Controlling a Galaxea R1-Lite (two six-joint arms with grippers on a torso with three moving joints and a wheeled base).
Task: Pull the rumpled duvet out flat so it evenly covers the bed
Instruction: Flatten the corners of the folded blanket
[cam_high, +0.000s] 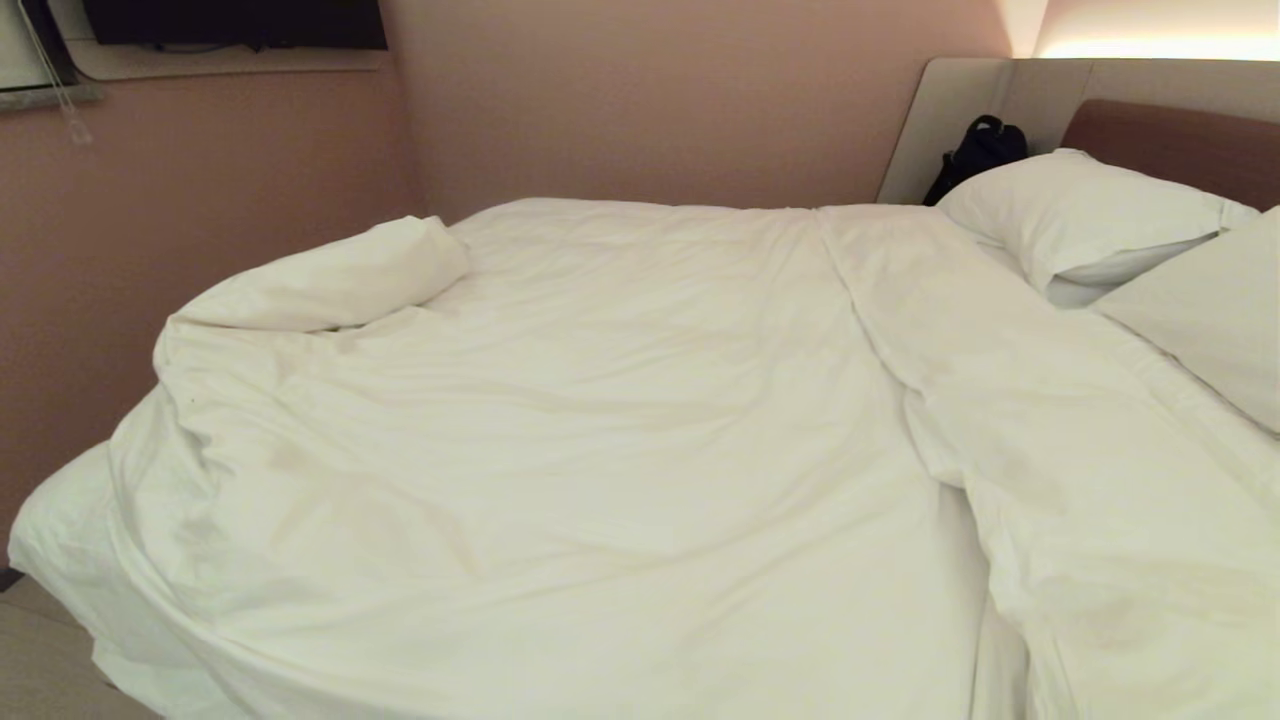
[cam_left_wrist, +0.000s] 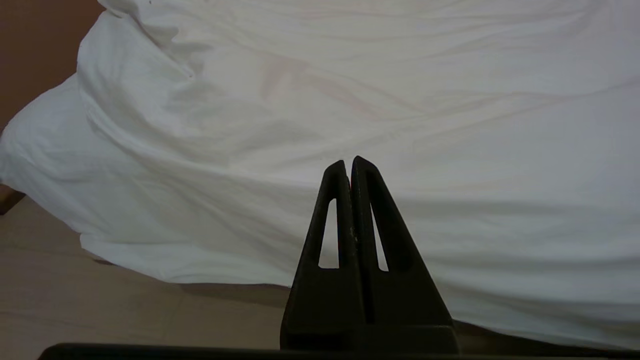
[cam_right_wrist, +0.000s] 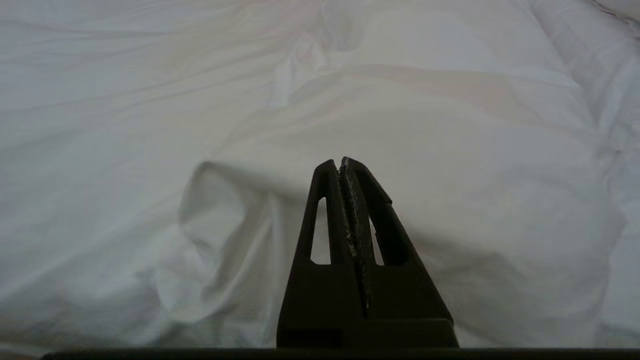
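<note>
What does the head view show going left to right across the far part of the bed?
Folded-back corner of the duvet → long raised ridge in the duvet → black bag by the headboard → far pillow → near pillow.

No readable text, labels, brands, numbers or signs in any view
</note>
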